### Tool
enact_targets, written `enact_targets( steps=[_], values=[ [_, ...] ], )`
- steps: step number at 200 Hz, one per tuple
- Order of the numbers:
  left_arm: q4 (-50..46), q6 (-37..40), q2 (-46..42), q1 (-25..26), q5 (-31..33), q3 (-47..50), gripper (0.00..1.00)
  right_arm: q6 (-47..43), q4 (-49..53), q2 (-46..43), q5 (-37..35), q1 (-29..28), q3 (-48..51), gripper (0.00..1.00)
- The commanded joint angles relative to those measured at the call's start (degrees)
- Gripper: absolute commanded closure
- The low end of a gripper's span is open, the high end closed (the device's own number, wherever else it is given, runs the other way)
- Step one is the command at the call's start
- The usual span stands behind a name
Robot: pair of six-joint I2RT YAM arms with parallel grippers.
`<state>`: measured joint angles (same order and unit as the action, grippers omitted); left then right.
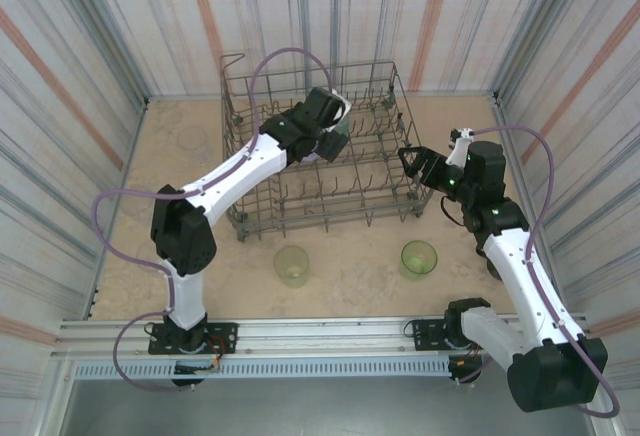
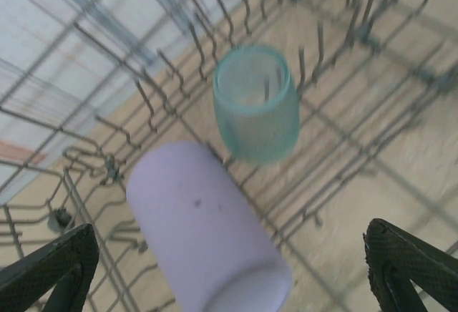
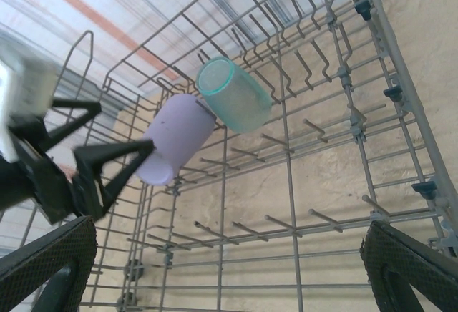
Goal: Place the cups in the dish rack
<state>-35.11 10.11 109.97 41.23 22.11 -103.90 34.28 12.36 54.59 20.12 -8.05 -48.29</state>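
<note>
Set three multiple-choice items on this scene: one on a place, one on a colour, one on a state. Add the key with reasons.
1. Where do the two yellow-green cups stand? A) in the dish rack B) on the table before the dish rack C) stacked together
2. The cup beside the lavender cup is: A) teal B) red C) black
3. The left pincer is: A) shut on the lavender cup B) open C) shut on a tine

1 B: both stand on bare table nearer the arms.
2 A: the teal cup lies next to it.
3 B: its fingers stand wide apart.
</note>
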Motion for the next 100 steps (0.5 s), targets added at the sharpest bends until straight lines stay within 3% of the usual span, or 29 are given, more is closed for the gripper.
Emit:
enact_targets(
  steps=[1, 100],
  values=[
    [-3.90, 3.61, -1.97, -0.27, 2.37, 2.59, 0.01, 1.31, 1.30, -1.41, -0.87, -0.72, 0.30, 0.01],
    [-0.81, 5.85, -0.88, -0.19, 7.18, 9.24, 0.01, 1.66, 2.18, -2.00, -2.15, -1.94, 0.13, 0.01]
  ],
)
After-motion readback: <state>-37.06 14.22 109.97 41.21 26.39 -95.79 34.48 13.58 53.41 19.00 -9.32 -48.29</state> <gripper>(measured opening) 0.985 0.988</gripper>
